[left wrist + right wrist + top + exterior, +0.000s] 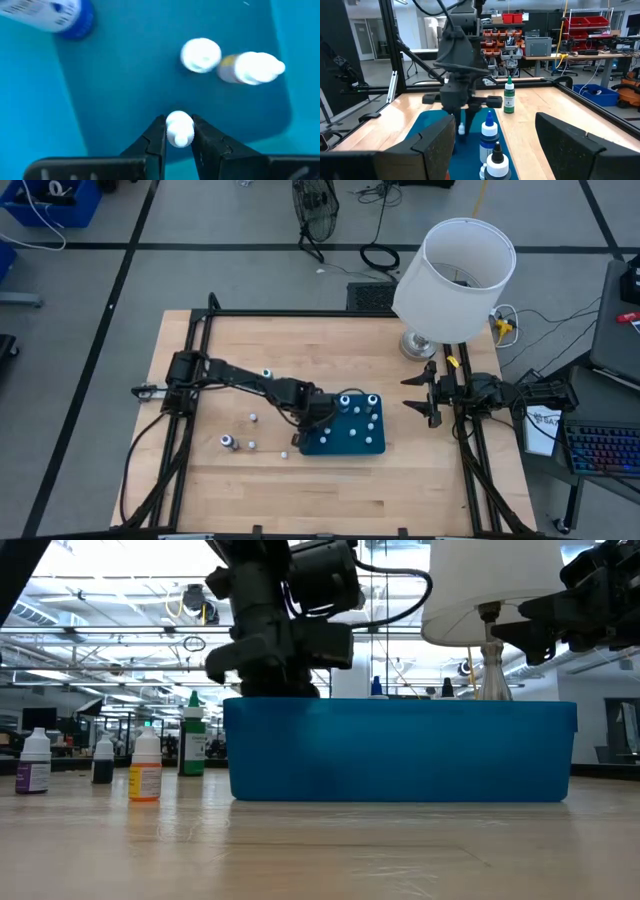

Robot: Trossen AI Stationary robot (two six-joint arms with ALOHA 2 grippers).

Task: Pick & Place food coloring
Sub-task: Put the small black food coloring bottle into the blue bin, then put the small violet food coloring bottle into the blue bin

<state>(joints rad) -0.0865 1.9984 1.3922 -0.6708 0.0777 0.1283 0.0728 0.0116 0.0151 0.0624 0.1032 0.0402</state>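
Observation:
The food coloring bottles are tiny, with pale caps. Several stand in the flat teal tray (pixel 345 442), and others stand on the wood left of it, such as one (pixel 229 442) and a green one (pixel 267 372). My left gripper (pixel 318 420) reaches over the tray's left part, pointing down, and is shut on one bottle (pixel 179 129). Inside the tray, the left wrist view also shows a white-capped bottle (pixel 201 55), a yellow one (pixel 252 68) and a blue one (pixel 55 15). My right gripper (pixel 408 393) waits open, right of the tray, touching nothing. My left gripper pinches a small bottle by its white cap (pixel 179 136) between its two fingers, coming from above and pointing down. The bottle stays upright below the fingers (pixel 462 129), inside the tray. Whether its bottom rests on the tray floor I cannot tell.
A table lamp with a white shade (pixel 455 280) stands at the far right corner, close to the right arm. Black frame rails run along the table's left and right sides. Bare wood lies near and far of the tray.

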